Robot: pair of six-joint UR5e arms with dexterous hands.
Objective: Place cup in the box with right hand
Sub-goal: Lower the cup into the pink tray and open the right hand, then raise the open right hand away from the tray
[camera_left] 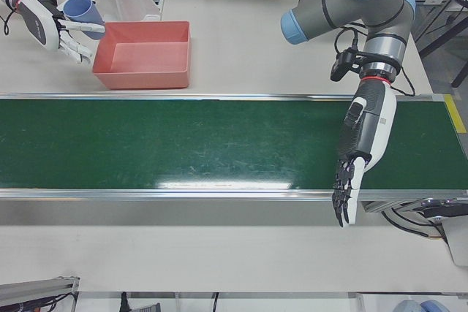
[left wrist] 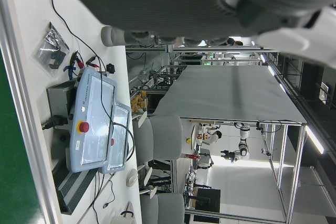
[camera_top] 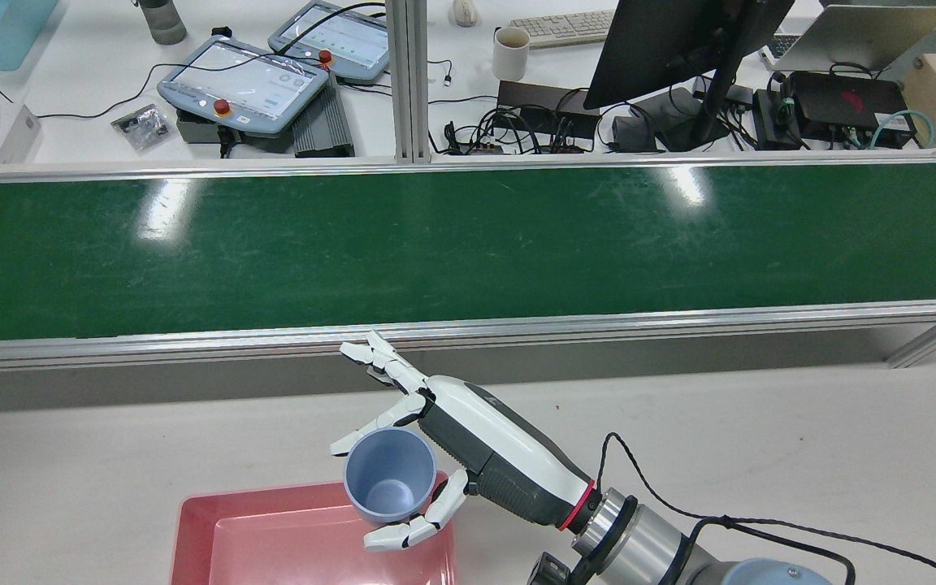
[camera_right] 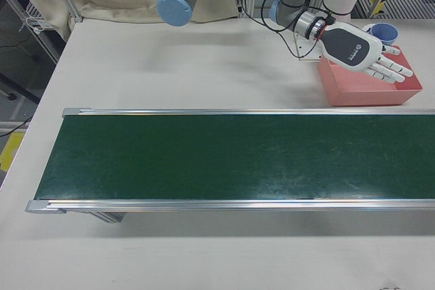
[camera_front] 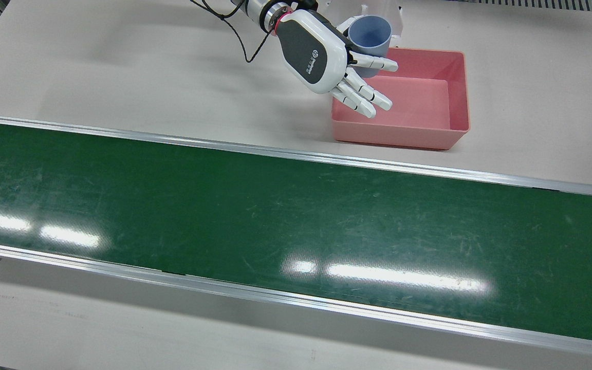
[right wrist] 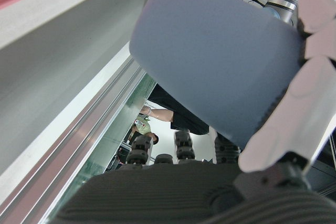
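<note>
The cup (camera_top: pixel 389 486), smooth blue plastic, is pinched upright by the right hand (camera_top: pixel 468 447) above the rectangular pink box (camera_top: pixel 273 540); other fingers spread.

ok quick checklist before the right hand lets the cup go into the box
1. Grip: the right hand is shut on the blue cup, fingers around its wall. Ok.
2. Cup upright, mouth up: ok in the rear view.
3. Cup over the pink box: it hangs over the box's inside, within the rim. Ok.
4. Box interior free: nothing seen inside. Ok.
5. Cup's height above the box floor: cannot tell.
6. Left hand out of the way: it hangs open over the green belt, far from the box. Ok.
</note>
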